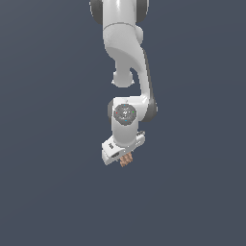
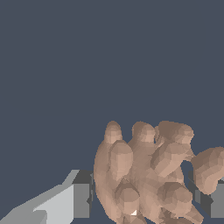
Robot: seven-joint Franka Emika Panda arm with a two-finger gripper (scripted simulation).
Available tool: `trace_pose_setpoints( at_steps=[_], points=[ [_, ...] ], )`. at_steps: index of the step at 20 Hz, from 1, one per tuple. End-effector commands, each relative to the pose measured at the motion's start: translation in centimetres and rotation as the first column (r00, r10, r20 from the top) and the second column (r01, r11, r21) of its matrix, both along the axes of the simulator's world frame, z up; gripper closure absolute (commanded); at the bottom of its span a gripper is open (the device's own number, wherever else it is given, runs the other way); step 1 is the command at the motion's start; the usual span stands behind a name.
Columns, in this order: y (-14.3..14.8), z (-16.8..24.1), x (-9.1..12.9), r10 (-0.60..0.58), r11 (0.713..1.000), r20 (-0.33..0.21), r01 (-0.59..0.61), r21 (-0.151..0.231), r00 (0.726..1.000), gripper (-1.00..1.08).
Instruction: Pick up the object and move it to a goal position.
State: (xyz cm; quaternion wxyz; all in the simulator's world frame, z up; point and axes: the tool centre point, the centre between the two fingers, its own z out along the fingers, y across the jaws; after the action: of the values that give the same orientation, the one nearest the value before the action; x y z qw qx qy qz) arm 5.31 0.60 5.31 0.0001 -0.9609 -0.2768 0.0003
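Note:
The object [image 1: 126, 160] is a small knobbly brown-tan lump poking out just under my white gripper [image 1: 124, 161] in the exterior view. In the wrist view the object [image 2: 148, 175] fills the space between my two grey fingers [image 2: 81, 200], which press against its sides. The gripper is shut on it. The lump's part inside the hand is hidden in the exterior view.
The white arm [image 1: 126, 57] reaches down from the top of the exterior view over a plain dark blue-grey ground [image 1: 48, 192]. No other things show in either view.

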Motion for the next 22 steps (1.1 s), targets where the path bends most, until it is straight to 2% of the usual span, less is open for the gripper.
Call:
trace_pose_setpoints(
  at_steps=[1,13,17,22],
  points=[
    [0.0,0.0,0.0,0.0,1.0,0.001,0.0,0.0,1.0,1.08],
    [0.9,0.5,-0.3,0.0,1.0,0.0,0.0,0.0,1.0,1.08],
    [3.0,1.8,-0.9,0.0,1.0,0.0,0.0,0.0,1.0,1.08],
    [7.5,4.4,-2.2,0.0,1.0,0.001,0.0,-0.001,1.0,1.08]
  ],
)
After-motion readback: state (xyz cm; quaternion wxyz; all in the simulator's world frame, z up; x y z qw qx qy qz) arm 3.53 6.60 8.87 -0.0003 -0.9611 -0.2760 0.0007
